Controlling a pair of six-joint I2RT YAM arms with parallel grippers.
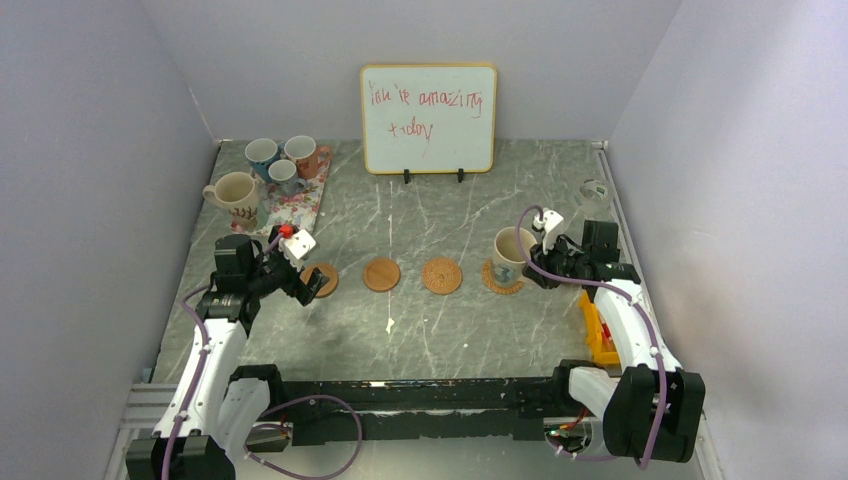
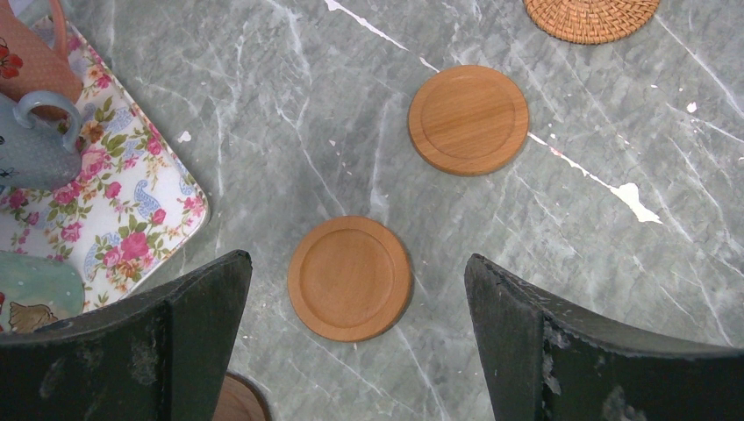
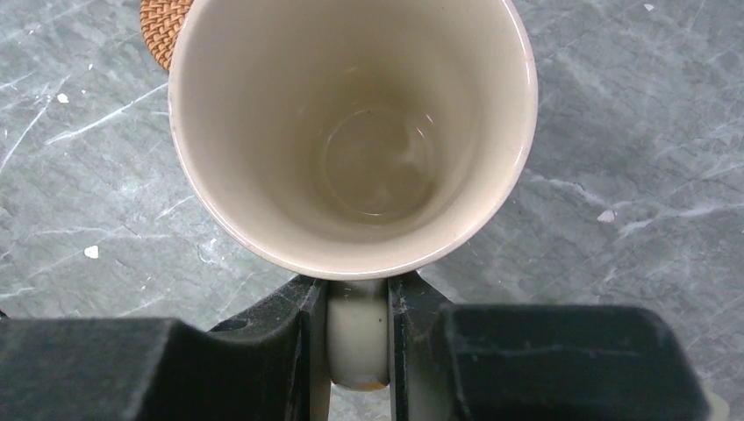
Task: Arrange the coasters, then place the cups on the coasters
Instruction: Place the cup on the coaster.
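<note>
Rt gripper (image 3: 358, 296): we log it clamped narrow on the handle (image 3: 357, 342) of the cream mug (image 3: 351, 132), one jaw on each side. Mug upright at the right end of the coaster row, over a woven coaster (image 3: 162, 31) whose edge peeks out past the rim (we can't tell if the base touches it). Lt gripper (image 2: 357, 263): spread wide, holding nothing, plain wooden coaster (image 2: 349, 278) showing between its fingers. We also list a dark brown coaster (image 2: 237, 402) part-hidden under one finger, a second wooden coaster (image 2: 468, 119) next along, then a second woven coaster (image 2: 592, 13). Floral tray (image 2: 167, 206), far-left corner: blue-handled cup (image 1: 262, 152), orange-brown cup (image 1: 302, 153) and small grey cup (image 1: 283, 176) on it; second cream mug (image 1: 235, 190) at the tray's edge. Whiteboard (image 1: 428, 118) at the back wall.
</note>
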